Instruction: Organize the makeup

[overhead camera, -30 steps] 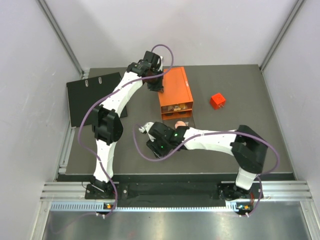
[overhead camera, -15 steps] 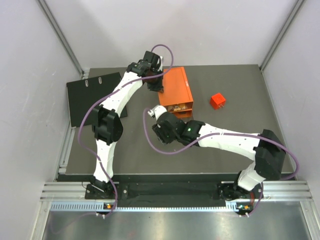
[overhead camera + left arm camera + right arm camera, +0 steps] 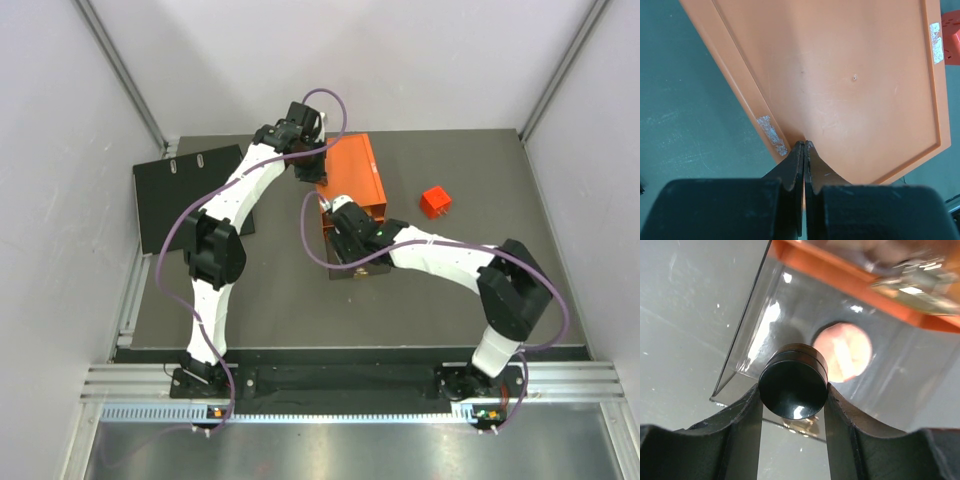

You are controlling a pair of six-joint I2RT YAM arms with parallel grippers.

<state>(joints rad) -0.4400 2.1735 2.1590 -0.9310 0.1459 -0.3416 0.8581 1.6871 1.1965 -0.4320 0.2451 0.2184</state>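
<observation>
A: Right gripper is at the near end of the orange box, jaws clamped on the black round disc, one finger on each side of its rim.

B: And look how it's carried: flat face toward the wrist camera, poised over the clear tray that juts out from the box's near end. I'd say it's gripped by the rim so it can be laid down flat.

A: There's company in there. A pinkish-copper disc lies flat on the tray floor, just beyond the black one, closer to the box.

B: So rounds go with rounds, by my reading. What's the left doing?

A: Left gripper is at the box's left edge, toward the near corner, fingers pressed together with nothing between them, tips resting on the lid by its edge.

B: A hold-down, I reckon: it pins the box so it can't slide while the other arm works at the tray.

A: The black disc itself is glossy, with a glint low on its face and a seam round the side like a lid on a base. Probably a compact.

B: Behind the orange rim there's something tan and shiny, too blurred to name. The red cube sits off to the box's right, no part in this.
</observation>
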